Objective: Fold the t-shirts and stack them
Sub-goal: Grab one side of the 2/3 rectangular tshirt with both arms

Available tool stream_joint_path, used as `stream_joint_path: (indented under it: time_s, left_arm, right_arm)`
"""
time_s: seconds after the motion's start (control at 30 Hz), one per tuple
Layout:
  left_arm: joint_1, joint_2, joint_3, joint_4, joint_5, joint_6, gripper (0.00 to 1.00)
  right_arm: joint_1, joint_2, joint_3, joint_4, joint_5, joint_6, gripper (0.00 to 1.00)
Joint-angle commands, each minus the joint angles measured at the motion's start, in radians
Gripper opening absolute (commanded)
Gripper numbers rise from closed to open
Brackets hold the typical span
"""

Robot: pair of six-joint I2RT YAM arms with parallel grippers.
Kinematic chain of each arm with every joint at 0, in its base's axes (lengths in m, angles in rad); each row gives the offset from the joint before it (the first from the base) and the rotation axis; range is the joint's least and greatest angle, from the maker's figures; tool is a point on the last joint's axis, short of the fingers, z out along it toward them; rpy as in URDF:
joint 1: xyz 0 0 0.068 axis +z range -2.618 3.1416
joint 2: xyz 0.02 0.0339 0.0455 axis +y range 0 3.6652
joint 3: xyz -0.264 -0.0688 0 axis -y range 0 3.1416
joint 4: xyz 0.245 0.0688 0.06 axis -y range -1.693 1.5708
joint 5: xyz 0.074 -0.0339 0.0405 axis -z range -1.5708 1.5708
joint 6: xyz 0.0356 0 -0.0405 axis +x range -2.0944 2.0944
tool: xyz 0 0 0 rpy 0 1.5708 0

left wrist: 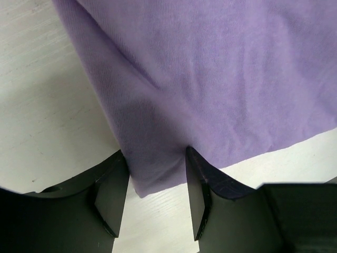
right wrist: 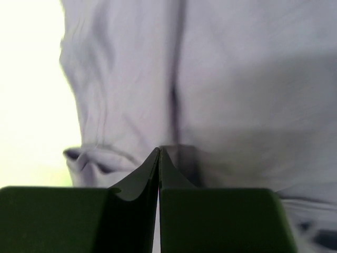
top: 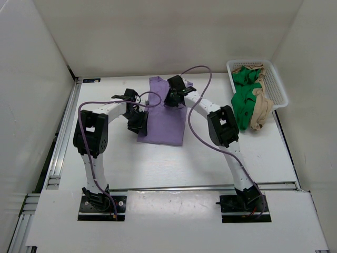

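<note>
Top external view, read from left to right: my left gripper (top: 138, 122) sat low at the near left corner of the lavender shirt (top: 168, 124), which lay as a long strip on the white table (top: 131, 163) between the two arms. Its wrist camera showed its fingers (left wrist: 110, 195) spread apart with that corner of cloth between them, not yet pinched, which I took as lining up for a grasp. At the shirt's far end was my right gripper (top: 174, 90); its fingers (right wrist: 137, 179) were pressed together at the tips against the cloth, and I could not tell whether any fabric was caught. At far right, the white mesh basket (top: 279, 84) held the crumpled green shirt (top: 243, 103) and tan shirt (top: 261, 108), both unfolded, so I judged the task barely begun.
</note>
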Motion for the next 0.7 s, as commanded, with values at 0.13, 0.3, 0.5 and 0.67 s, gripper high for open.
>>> stream_joint_path:
  time_s: [0.13, 0.3, 0.5, 0.67]
  left_arm:
    - [0.025, -0.075, 0.027, -0.088, -0.039, 0.015, 0.57]
    - [0.056, -0.107, 0.091, -0.149, -0.039, 0.015, 0.62]
    - [0.065, -0.118, 0.018, -0.158, -0.039, 0.015, 0.67]
    - [0.065, -0.098, -0.056, -0.114, 0.020, 0.015, 0.66]
  right_arm:
    - [-0.041, -0.214, -0.059, -0.040, -0.034, -0.095, 0.16]
    - [-0.041, -0.486, -0.440, -0.040, -0.043, -0.104, 0.55]
    - [-0.032, -0.696, -0.799, -0.022, -0.204, -0.062, 0.69]
    - [-0.012, -0.730, -1.006, 0.070, -0.332, -0.006, 0.69]
